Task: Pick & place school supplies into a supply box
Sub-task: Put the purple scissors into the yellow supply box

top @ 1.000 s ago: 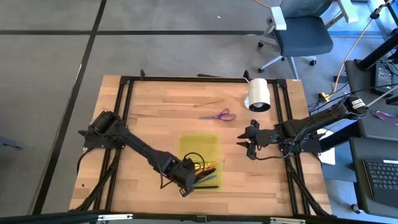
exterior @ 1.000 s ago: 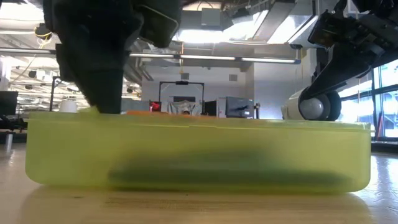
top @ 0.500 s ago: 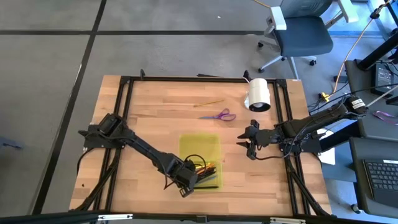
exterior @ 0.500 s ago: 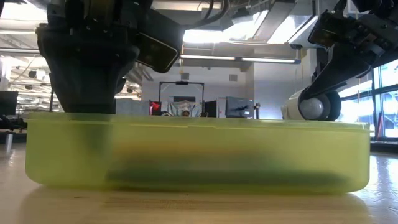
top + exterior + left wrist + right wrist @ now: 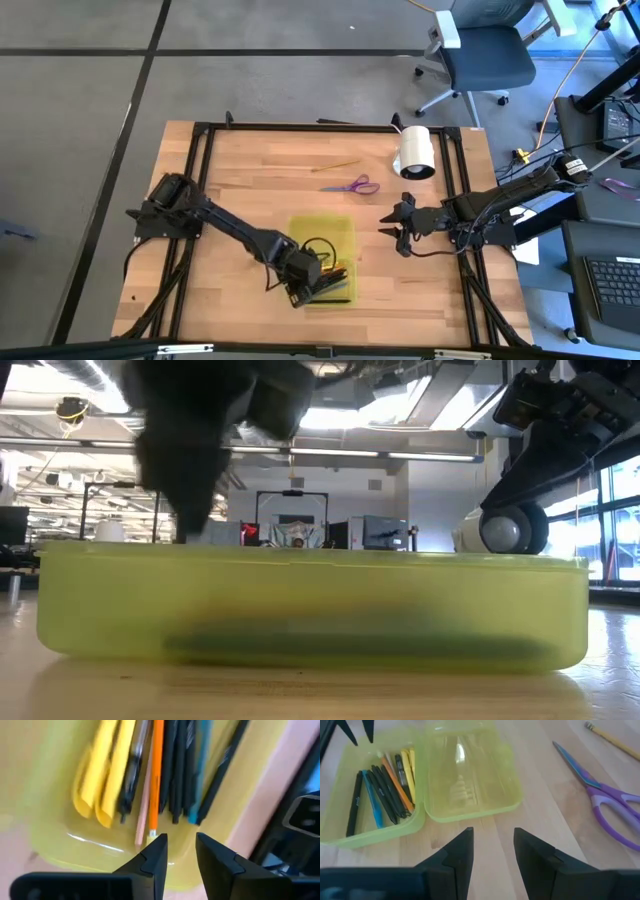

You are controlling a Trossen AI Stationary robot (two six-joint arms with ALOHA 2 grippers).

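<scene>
The yellow-green supply box (image 5: 322,240) lies opened flat on the wooden table, both halves bottom down. Several pens (image 5: 165,775), yellow, orange, black and blue, lie side by side in its near half (image 5: 370,795). The other half (image 5: 470,775) holds nothing. My left gripper (image 5: 310,284) hangs open just above the pens' ends at the left end of that half (image 5: 180,847), with nothing between its fingers. Purple-handled scissors (image 5: 352,186) and a pencil (image 5: 336,165) lie flat on the table beyond the box. My right gripper (image 5: 395,226) waits open to the right of the box.
A white cylindrical lamp stands at the table's far right, behind my right gripper. A black frame (image 5: 200,200) runs along the table's edges. Bare wood lies left of the box and along the far edge.
My left gripper has turned a little about its wrist over the box's near half. The box has stayed where it was, and the orange pen has gone down into it.
</scene>
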